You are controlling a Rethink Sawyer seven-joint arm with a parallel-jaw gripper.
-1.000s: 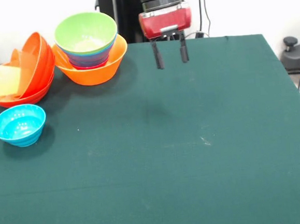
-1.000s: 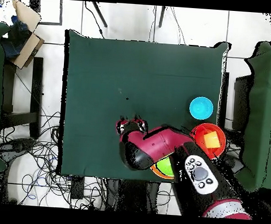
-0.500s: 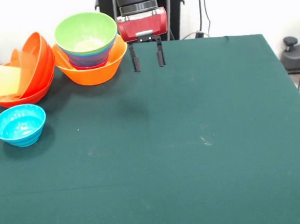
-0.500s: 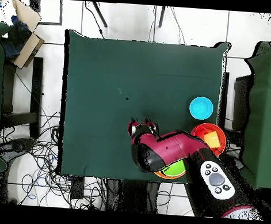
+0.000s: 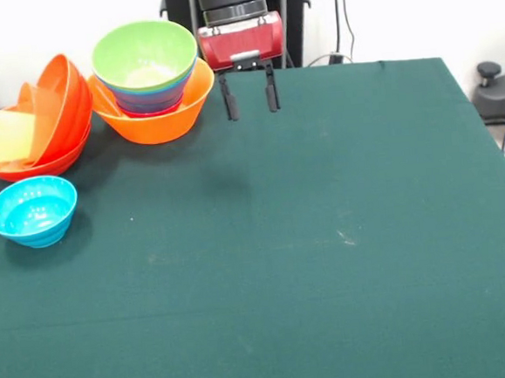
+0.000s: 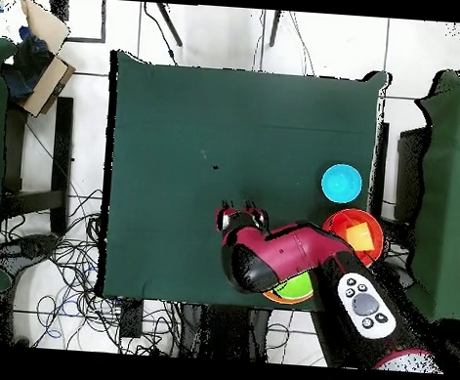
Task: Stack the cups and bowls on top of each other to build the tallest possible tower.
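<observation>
The tower [image 5: 151, 83] stands at the far left of the table in the front view: a large light-orange bowl [image 5: 161, 118] holding nested blue and magenta bowls with a lime green bowl [image 5: 144, 56] on top. Red-orange bowls [image 5: 51, 126] lean to its left, with the pale-yellow cup [image 5: 11, 135] lying in them. A cyan bowl [image 5: 32, 210] stands alone in front. My gripper [image 5: 249, 95] hangs open and empty above the cloth, just right of the tower. In the overhead view the gripper [image 6: 243, 212] shows, and the arm covers most of the tower [image 6: 291, 287].
The green cloth table [image 5: 326, 236] ends at its right edge near a black stand [image 5: 491, 83]. In the overhead view a cardboard box [image 6: 43, 43] sits off the table's left side, and cables lie on the floor.
My gripper moved from the table's back middle toward the tower during the first half second, then stayed almost still. The bowls and cup have not moved.
</observation>
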